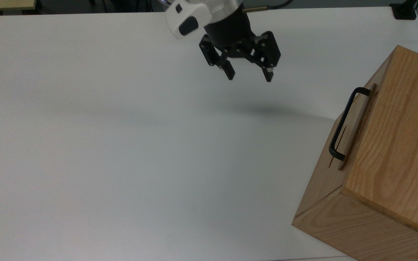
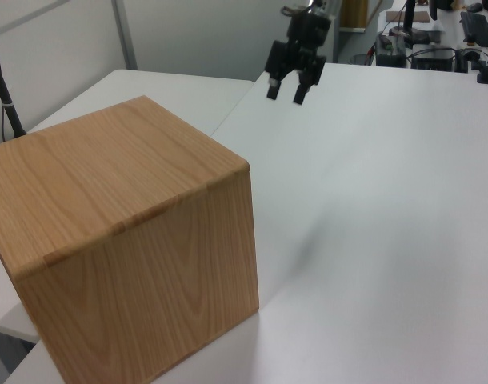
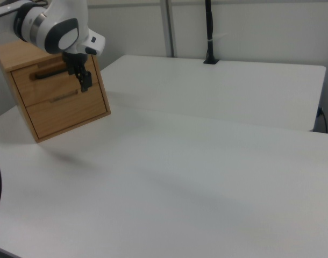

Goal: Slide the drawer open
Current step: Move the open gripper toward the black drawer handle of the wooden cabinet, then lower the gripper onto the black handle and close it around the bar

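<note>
Oak drawer [image 3: 48, 88] flush, closed | black bar handle [image 1: 344, 123] | tool [image 1: 249, 76] fingers apart, well away

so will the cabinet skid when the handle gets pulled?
Possibly. The cabinet sits loose on a smooth white table, with nothing visibly bracing it. Its solid-looking wood may add weight. The thin black handle looks rigid. The tool is open.

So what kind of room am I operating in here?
Likely an office or lab workspace: a wide white table, partition panels behind it, and more desks with cables and gear beyond. The open pincer hangs above the table, away from the drawer.
</note>
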### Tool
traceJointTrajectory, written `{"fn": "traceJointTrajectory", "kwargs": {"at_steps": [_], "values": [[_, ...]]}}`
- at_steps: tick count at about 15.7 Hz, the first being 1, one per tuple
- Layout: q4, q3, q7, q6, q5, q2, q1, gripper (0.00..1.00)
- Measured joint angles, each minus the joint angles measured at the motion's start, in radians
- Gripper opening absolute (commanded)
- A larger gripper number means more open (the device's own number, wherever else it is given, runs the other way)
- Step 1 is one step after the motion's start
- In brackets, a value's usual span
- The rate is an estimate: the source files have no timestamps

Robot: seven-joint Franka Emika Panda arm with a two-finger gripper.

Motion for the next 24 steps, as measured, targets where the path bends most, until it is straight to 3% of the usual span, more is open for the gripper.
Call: {"fn": "traceJointTrajectory", "kwargs": {"at_steps": [4, 12, 16, 19, 24], "values": [[0.057, -0.012, 0.018, 0.057, 0.043, 0.064, 0.06, 0.96], [0.136, -0.012, 0.117, 0.228, 0.057, 0.179, 0.17, 0.69], [0.163, -0.01, 0.191, 0.309, 0.06, 0.205, 0.192, 0.62], [0.173, -0.01, 0.196, 0.341, 0.07, 0.206, 0.194, 0.61], [0.174, -0.009, 0.196, 0.349, 0.07, 0.231, 0.206, 0.52]]}}
